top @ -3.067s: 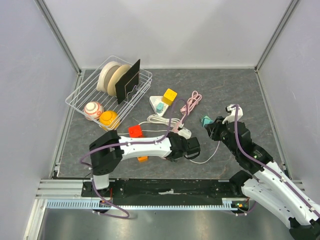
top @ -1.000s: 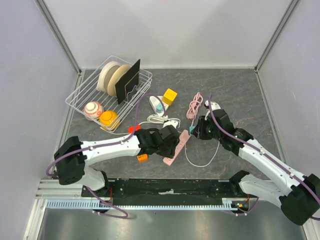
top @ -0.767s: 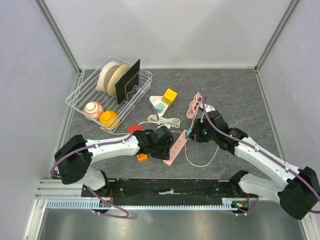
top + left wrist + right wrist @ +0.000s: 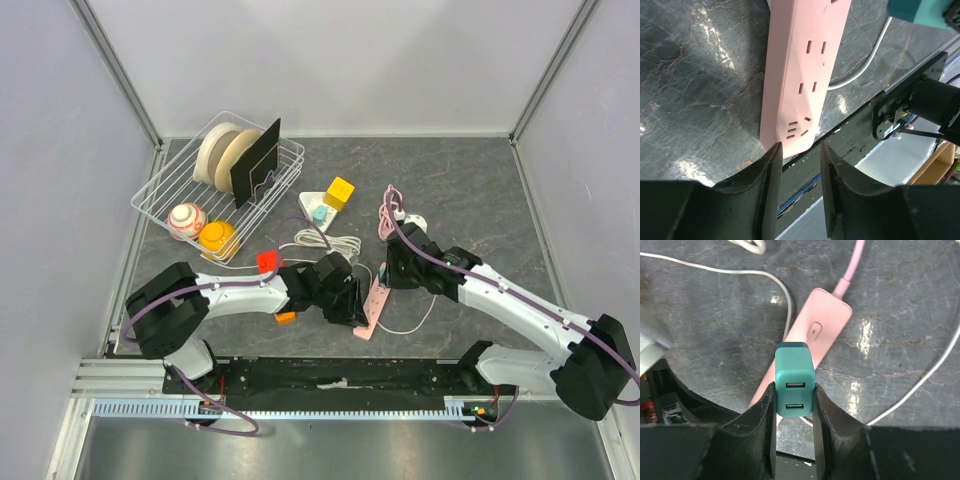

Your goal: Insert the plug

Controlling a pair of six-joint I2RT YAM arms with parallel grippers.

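Clamps the right hand (image 4: 793, 390) tight on the teal plug (image 4: 795, 362), with a finger (image 4: 757, 422) pressed to each flank and both USB ports facing the wrist camera. Hangs that plug over the pink power strip (image 4: 816, 340), just short of the little button near the cord end. Not yet seated, going by the left wrist view, with the plug (image 4: 920, 10) up at the 1 o'clock corner of that view, off the strip's edge. Hides the prongs, so no telling how close.

From the top, puts the right hand (image 4: 392, 268) at 12 o'clock of the strip (image 4: 372, 302), right over its far end. Lays the strip flat on the surface (image 4: 480, 190), running roughly 12 to 6 o'clock.

Now the left hand (image 4: 799, 150): sits at the strip's near end (image 4: 800, 75), with its fingers (image 4: 767, 175) a narrow gap apart. Seen from the top, sits the left hand (image 4: 352, 305) at 9 o'clock of the strip, close against it.

Moving outward:
- Loops a thin white cable (image 4: 410, 322) at 4 o'clock of the strip.
- Coils another white cable (image 4: 320, 243) at 10 o'clock.
- Bundles the pink cord (image 4: 388, 212) at 12 o'clock.
- Places a red block (image 4: 268, 262) at 9 o'clock and a small orange block (image 4: 286, 318) at 8 o'clock, both beside the left arm.
- Further off at 11 o'clock, parks a yellow block (image 4: 339, 192) against a white triangular piece (image 4: 313, 208).
- Out at 10 o'clock, stands a wire rack (image 4: 160, 190) holding pale discs (image 4: 218, 152), a black board (image 4: 255, 160), a striped ball (image 4: 187, 220) and an orange piece (image 4: 218, 237).
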